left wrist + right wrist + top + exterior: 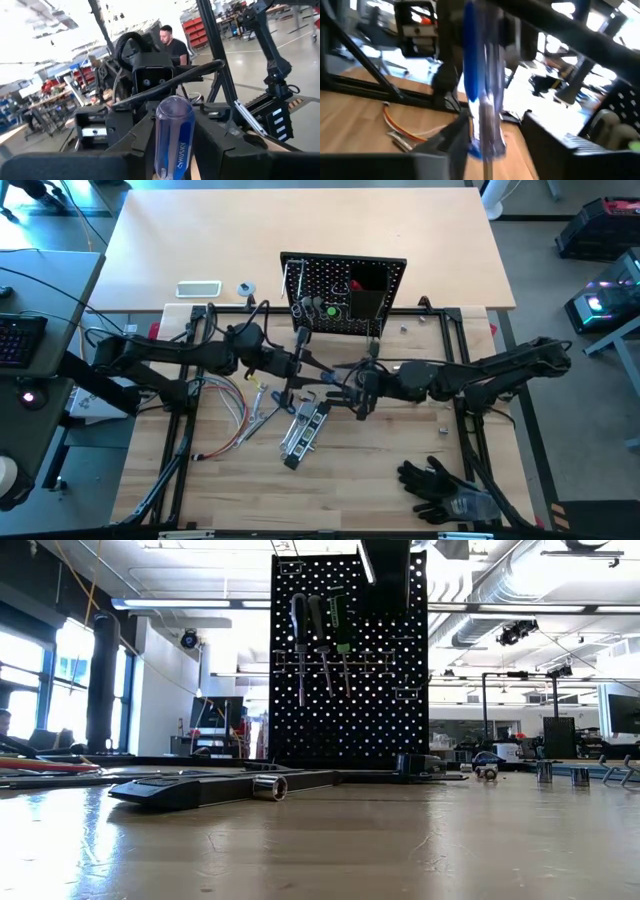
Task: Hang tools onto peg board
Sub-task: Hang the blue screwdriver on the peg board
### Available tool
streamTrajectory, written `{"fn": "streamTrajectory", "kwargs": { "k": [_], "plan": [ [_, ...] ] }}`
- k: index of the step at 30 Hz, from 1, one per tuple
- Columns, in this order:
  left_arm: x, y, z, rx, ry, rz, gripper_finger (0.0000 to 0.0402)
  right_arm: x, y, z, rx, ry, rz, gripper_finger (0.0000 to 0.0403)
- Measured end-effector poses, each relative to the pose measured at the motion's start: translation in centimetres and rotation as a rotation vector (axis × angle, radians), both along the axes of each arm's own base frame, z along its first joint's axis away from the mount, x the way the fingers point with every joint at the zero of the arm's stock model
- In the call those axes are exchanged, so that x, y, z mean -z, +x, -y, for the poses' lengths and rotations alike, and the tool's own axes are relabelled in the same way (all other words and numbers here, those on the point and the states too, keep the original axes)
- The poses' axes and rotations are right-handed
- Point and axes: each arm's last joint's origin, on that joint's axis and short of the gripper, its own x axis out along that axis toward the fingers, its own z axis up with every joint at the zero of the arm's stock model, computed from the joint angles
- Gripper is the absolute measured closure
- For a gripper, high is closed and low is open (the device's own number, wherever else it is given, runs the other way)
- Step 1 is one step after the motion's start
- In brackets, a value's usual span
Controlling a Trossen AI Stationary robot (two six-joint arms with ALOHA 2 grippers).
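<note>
Both arms meet over the middle of the worktop (400,480), just near of the peg board (343,295), and a blue-handled driver (173,135) stands between them, apparently being passed from one gripper to the other so that it can be turned to suit a hook. The left gripper (172,150) has its fingers pinching the clear-and-blue handle, which rises upright between them in the left wrist view. The right gripper (485,140) is right beside the same handle, its fingers seemingly spread around the driver rather than clamped, though the blur leaves that uncertain. The peg board stands upright at the far centre, and in the low view three drivers (320,635) already hang in a row on its upper half, one with a green handle, so part of the job looks done. A black-silver bar (303,432) lies on the worktop near of the grippers, with a bundle of coloured wires (232,415) to its left and black gloves (440,485) at the near right. A person (172,42) sits in the room beyond, well clear of the arms. The bar and wires lie under the arms, not on the path to the board.
</note>
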Motion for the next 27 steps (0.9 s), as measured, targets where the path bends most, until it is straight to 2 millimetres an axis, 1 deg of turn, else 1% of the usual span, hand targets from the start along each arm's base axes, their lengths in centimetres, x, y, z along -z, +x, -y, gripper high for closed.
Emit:
{"fn": "streamTrajectory", "kwargs": {
  "k": [2,5,12,15,20,27],
  "plan": [
    [-0.4,-0.6,-0.2,-0.032,-0.004,-0.015,0.0316,0.3,0.0,0.1,0.03,-0.006,-0.026,0.0195],
    [-1.0,-1.7,-0.4,-0.08,0.008,-0.034,0.0316,0.6,-0.1,0.2,0.055,-0.007,-0.058,0.0181],
    [-2.4,-4.8,-0.8,-0.297,0.061,-0.086,0.0316,1.2,-0.2,0.3,0.081,0.011,-0.114,0.0178],
    [-2.8,-6.0,-1.0,-0.394,0.08,-0.119,0.0316,1.5,-0.3,0.3,0.082,0.016,-0.137,0.0177],
    [-3.7,-8.2,-1.9,-0.504,0.08,-0.106,0.0316,1.9,-0.4,0.3,0.087,0.041,-0.172,0.0177],
    [-3.0,-11.0,-3.8,-0.604,0.037,-0.072,0.0316,2.3,-0.5,0.3,0.094,0.063,-0.201,0.0176]
  ]
}}
